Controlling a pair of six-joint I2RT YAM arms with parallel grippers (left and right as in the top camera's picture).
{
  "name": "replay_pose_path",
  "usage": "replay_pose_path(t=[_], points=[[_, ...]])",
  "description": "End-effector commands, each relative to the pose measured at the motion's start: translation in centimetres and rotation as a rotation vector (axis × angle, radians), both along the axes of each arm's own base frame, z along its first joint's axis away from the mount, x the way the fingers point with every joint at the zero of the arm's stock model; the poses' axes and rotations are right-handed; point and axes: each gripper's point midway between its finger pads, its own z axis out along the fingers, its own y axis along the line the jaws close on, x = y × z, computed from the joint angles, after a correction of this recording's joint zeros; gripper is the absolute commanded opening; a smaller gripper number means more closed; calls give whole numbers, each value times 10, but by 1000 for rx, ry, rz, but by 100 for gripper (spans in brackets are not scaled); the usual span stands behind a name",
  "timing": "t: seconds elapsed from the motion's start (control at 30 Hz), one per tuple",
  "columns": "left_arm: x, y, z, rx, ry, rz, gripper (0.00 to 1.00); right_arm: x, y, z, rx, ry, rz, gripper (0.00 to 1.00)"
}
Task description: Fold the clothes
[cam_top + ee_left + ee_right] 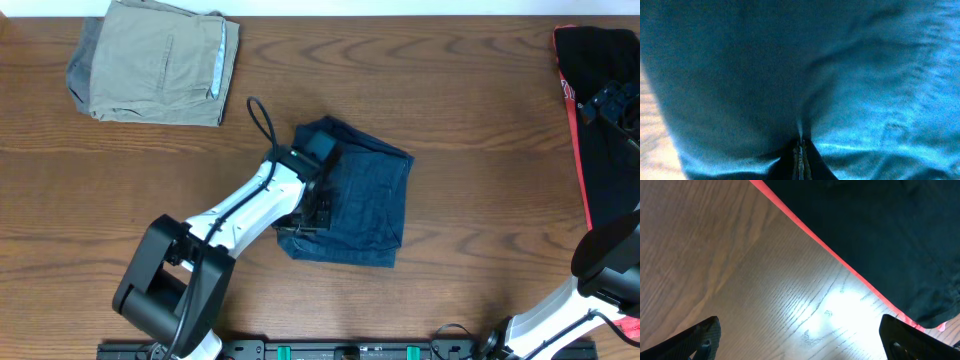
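The left gripper [800, 156] is pressed closed, its tips pinching a pucker of the navy shorts [365, 205], which lie folded at the middle of the table [480, 80]. The right gripper [800, 342] is spread wide, holding nothing, over wood beside the black garment [880, 235] with its red stripe [840, 262].

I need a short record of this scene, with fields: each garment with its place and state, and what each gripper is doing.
navy shorts: folded compactly, centre of the table
left gripper: shut, pinching the fabric of the navy shorts
right gripper: open, empty, over bare wood beside the black garment with red stripe
tan shorts: folded, far left corner
black garment with red stripe: right edge of the table, not gripped
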Motion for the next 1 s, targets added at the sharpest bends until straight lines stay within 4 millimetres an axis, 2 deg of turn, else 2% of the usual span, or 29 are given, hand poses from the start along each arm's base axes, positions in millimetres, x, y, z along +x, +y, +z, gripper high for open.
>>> replay_pose_path(t=[0.0,0.23,0.33,0.4,0.53,0.63,0.77,0.87,0.97], points=[[-14,13,-19,51,44,58,6,0,-3,-1,-4,3,-15,99],[-41,29,-44,84,98,106,6,0,-3,-1,-4,3,-15,99],[-43,30,-45,86,103,106,6,0,-3,-1,-5,2,-15,99],[-42,24,-38,54,104,108,6,0,-3,-1,-5,2,-15,99],[-41,9,-13,-39,94,112,6,0,-3,-1,-4,3,-15,99],[-29,4,14,-90,2,112,6,0,-3,-1,-5,2,-15,99],[5,12,57,-80,-237,120,6,0,-3,-1,-4,3,-15,99],[41,17,93,-81,-475,98,6,0,-3,-1,-4,3,-15,99],[67,19,118,-70,-647,80,6,0,-3,-1,-5,2,-15,99]])
